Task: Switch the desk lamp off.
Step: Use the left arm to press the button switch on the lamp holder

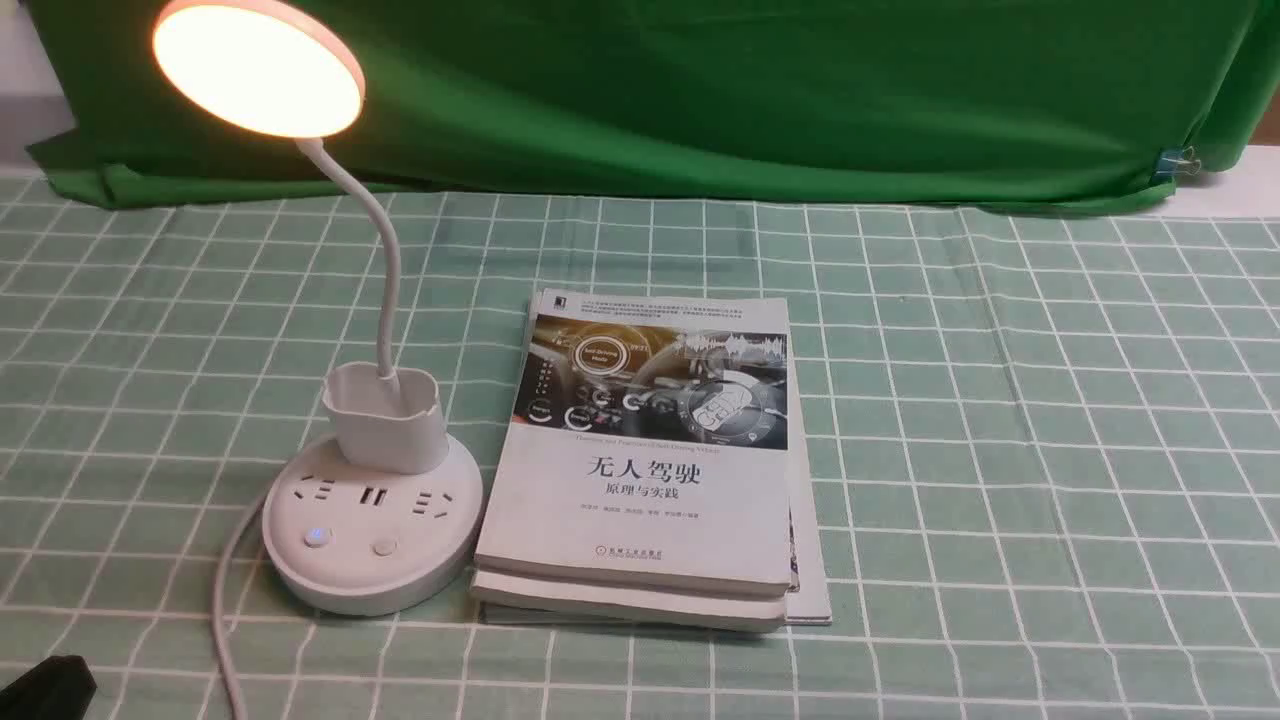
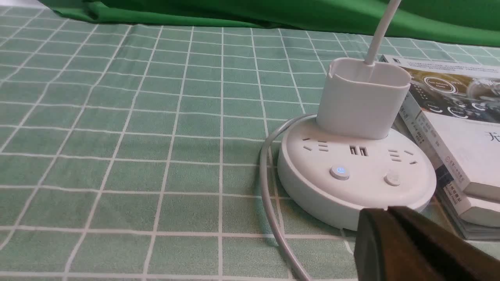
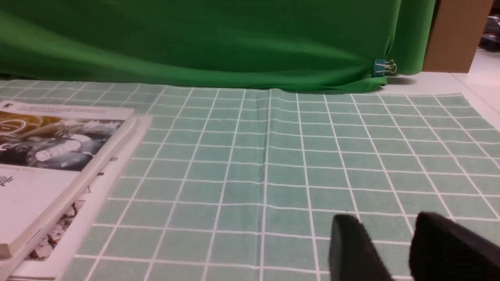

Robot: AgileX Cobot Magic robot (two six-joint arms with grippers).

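The white desk lamp (image 1: 370, 520) stands at the left on the checked cloth. Its round disc head (image 1: 258, 68) glows warm and lit. A thin neck rises from the cup holder (image 1: 383, 418). The round base carries sockets, a button with a blue light (image 1: 317, 536) and a plain button (image 1: 385, 547). My left gripper (image 2: 386, 212) is shut and empty, above the table, well to the left of the base and nearer the front, apart from it; the base (image 2: 357, 173) and both buttons show in the left wrist view. Its tip shows at the front view's lower left corner (image 1: 45, 685). My right gripper (image 3: 384, 228) is open and empty over bare cloth.
A stack of books (image 1: 650, 470) lies right beside the lamp base, also in the right wrist view (image 3: 47, 164). The lamp's white cord (image 1: 225, 620) runs toward the near edge. A green backdrop (image 1: 700, 90) hangs at the back with a clip (image 1: 1178, 160).
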